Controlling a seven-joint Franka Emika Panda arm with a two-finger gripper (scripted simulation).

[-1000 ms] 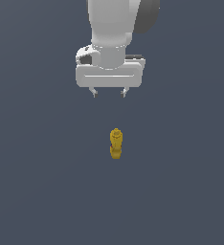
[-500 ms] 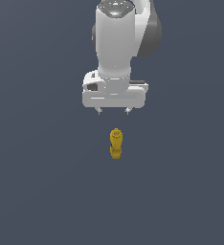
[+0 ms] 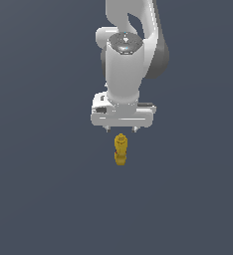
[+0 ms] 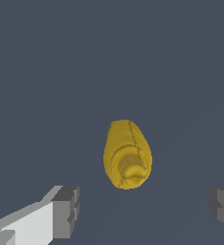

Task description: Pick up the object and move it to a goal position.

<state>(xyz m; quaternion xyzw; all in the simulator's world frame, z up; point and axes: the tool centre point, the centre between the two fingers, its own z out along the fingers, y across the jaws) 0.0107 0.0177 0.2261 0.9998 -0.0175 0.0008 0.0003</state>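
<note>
Below the wide-open hand (image 3: pixel 121 129), the object (image 3: pixel 120 149) stands on the desk (image 3: pixel 39 199), untouched. You risk a fingertip (image 4: pixel 66 210) striking its knobby end and knocking it aside if the descent drifts off-centre.

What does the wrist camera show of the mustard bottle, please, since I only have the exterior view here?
Observer: The mustard bottle stands end-on to the wrist camera, its knobby cap end facing the lens.
Operator: Are the fingers open?
Observer: Yes, one finger shows on each side of the wrist view, far wider apart than the bottle; the gripper is open.
Operator: Is anything touching it?
Observer: No, bare surface shows between the bottle and both fingers.
</note>
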